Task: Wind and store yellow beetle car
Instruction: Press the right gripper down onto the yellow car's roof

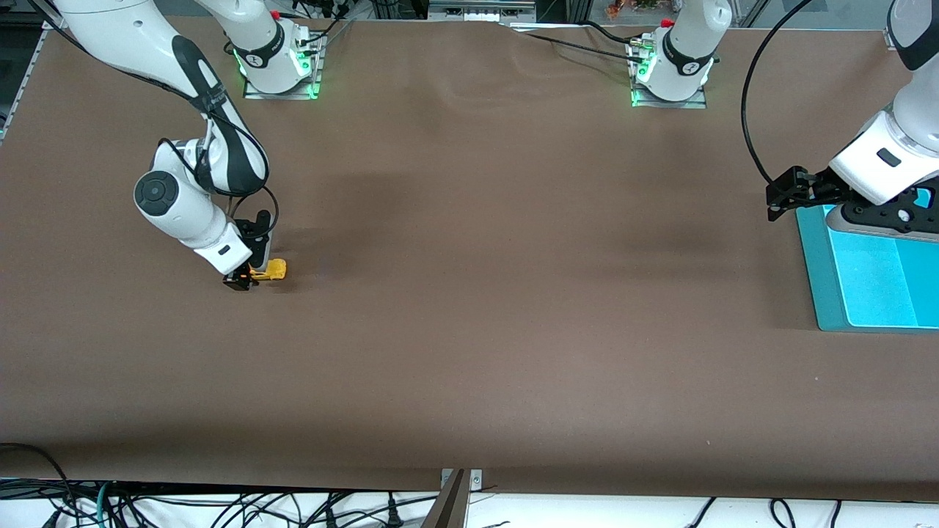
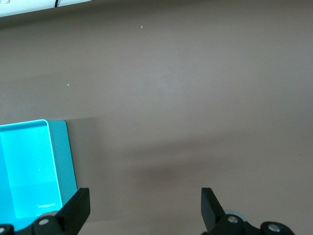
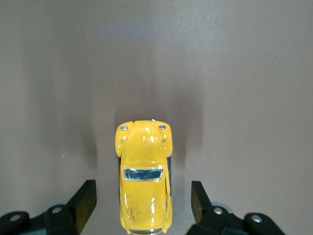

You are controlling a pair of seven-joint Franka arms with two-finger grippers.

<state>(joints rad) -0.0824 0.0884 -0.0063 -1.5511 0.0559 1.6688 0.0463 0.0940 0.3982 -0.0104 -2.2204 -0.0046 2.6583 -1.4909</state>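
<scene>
The yellow beetle car (image 1: 273, 270) stands on the brown table toward the right arm's end. My right gripper (image 1: 246, 279) is down at table height, straddling the car's rear half. In the right wrist view the car (image 3: 144, 186) lies between the two black fingers (image 3: 87, 196), with a gap of bare table on each side, so the gripper (image 3: 143, 192) is open and not touching it. My left gripper (image 1: 779, 199) waits open and empty above the table beside the teal tray, with only brown table between its fingers (image 2: 78, 208).
A teal tray (image 1: 827, 293) with a bright cyan floor lies at the left arm's end of the table, its rim (image 2: 68, 156) showing in the left wrist view. Both arm bases stand along the table's edge farthest from the front camera.
</scene>
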